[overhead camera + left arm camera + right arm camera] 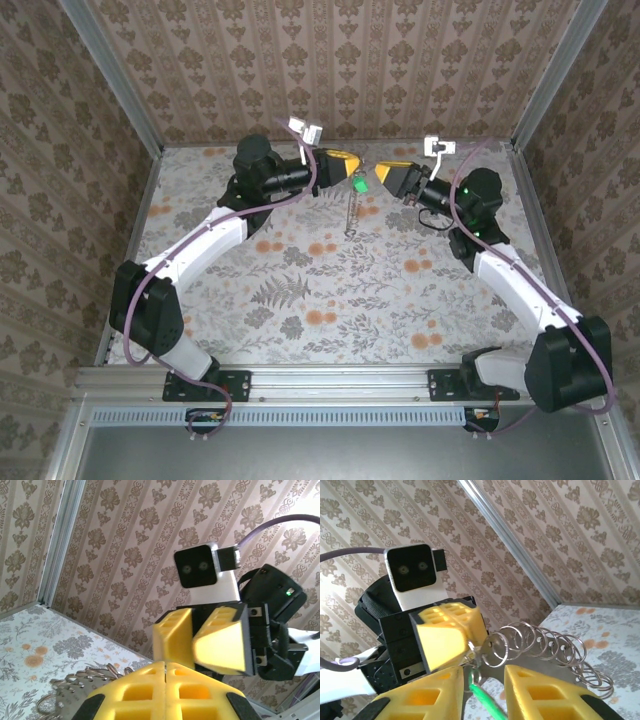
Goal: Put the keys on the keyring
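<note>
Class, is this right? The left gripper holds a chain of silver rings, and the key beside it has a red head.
Not quite. The key has a green head, not red, as the top external view shows. The left gripper does hold the chain of silver rings.

top view looks down; left wrist camera faces right wrist camera closely.

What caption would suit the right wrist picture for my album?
Left fingers pinch a chain of silver rings while a green key hangs just beyond the parted right fingers.
</note>
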Robot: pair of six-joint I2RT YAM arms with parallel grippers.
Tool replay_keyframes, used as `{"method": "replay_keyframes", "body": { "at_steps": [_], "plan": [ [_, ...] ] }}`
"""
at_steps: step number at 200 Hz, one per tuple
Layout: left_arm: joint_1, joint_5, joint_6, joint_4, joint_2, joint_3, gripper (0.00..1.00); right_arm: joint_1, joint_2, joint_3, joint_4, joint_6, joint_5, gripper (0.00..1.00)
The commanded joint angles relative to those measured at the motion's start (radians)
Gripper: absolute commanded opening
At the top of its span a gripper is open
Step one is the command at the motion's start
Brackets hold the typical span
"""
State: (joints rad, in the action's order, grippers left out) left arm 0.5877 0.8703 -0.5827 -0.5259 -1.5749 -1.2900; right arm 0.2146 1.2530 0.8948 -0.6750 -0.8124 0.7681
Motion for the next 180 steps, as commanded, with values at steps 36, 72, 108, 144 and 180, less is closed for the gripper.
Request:
{"method": "replay_keyframes", "body": {
  "at_steps": [36, 72, 108, 144, 180],
  "plan": [
    [-0.009, 0.024, -0.078, -0.131, -0.006, -0.007, 0.0, 0.042, 0.056, 0.045, -0.172, -0.092, 0.045, 0.25],
    [-0.009, 0.033, -0.106, -0.166, -0.016, -0.009, 0.0, 0.062, 0.073, 0.061, -0.177, -0.089, 0.045, 0.24],
    [-0.009, 0.044, -0.113, -0.174, -0.016, -0.011, 0.0, 0.071, 0.092, 0.085, -0.179, -0.09, 0.043, 0.22],
    [-0.01, 0.055, -0.126, -0.187, -0.019, -0.009, 0.0, 0.072, 0.108, 0.105, -0.179, -0.091, 0.04, 0.19],
    [-0.008, 0.059, -0.139, -0.206, -0.022, -0.005, 0.0, 0.075, 0.12, 0.125, -0.178, -0.096, 0.042, 0.19]
  ]
}}
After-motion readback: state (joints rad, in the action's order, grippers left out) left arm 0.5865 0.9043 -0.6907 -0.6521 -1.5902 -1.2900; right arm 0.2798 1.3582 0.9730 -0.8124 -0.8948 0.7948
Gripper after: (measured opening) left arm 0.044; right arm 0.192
